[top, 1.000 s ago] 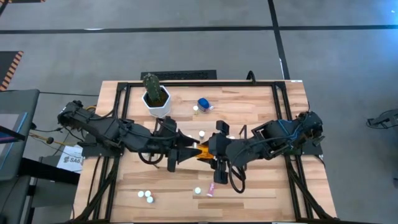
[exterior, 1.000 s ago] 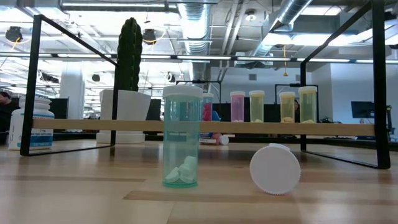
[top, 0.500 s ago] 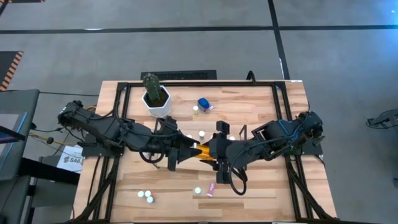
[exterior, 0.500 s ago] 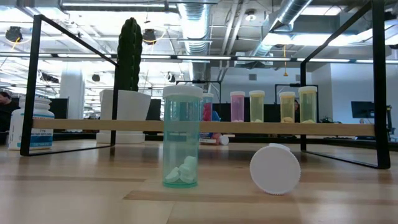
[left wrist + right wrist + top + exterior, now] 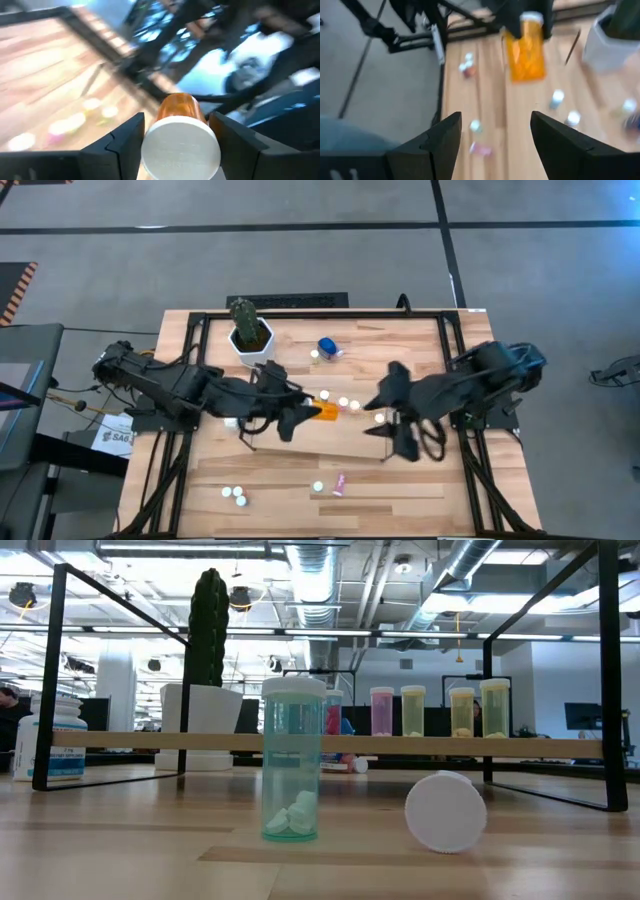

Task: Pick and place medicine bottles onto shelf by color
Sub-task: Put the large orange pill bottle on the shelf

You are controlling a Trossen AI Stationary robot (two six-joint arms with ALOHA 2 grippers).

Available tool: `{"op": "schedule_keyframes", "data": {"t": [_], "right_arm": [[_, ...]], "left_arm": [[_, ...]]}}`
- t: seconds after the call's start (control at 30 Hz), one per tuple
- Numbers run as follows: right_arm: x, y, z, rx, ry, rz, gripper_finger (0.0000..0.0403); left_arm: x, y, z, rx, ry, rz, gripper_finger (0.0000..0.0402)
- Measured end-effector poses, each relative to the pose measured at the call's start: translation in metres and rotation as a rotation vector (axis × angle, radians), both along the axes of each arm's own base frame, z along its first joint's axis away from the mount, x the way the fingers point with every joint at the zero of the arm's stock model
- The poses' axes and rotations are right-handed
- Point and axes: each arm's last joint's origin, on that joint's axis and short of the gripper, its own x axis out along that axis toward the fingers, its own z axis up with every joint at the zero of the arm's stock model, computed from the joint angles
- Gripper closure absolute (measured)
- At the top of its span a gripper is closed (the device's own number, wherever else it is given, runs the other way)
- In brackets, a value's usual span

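We see the wooden worktop carrying the low shelf, with pink and yellowish bottles standing along it. Our left hand sits mid-worktop, fingers closed on an orange bottle with a white cap. Our right hand hangs just right of it, fingers spread and holding nothing. Small white-capped bottles dot the near-left worktop.

Orange bottle with white cap between dark fingers of left gripper. Pale wood table below. Ahead of it, pink bottle, small white caps.
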Motion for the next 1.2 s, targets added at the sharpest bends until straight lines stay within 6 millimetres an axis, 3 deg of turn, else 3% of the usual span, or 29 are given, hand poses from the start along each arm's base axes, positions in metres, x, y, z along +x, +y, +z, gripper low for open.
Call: {"op": "schedule_keyframes", "data": {"t": [0.27, 0.5, 0.7, 1.2], "right_arm": [[-0.046, 0.001, 0.01, 0.077, 0.074, 0.054, 0.0143], [-0.055, 0.012, 0.007, 0.054, 0.11, 0.108, 0.0143], [-0.055, 0.012, 0.0, 0.03, 0.16, 0.091, 0.0143], [-0.056, 0.011, -0.001, 0.033, 0.18, 0.074, 0.0142]], "left_arm": [[0.005, 0.02, -0.043, -0.086, 0.387, 0.061, 0.0229], [0.036, 0.02, -0.108, -0.126, 0.781, -0.023, 0.0204], [0.061, 0.02, -0.156, -0.149, 0.987, -0.132, 0.0216], [0.06, 0.031, -0.197, 0.033, 1.302, -0.062, 0.0208]]}}
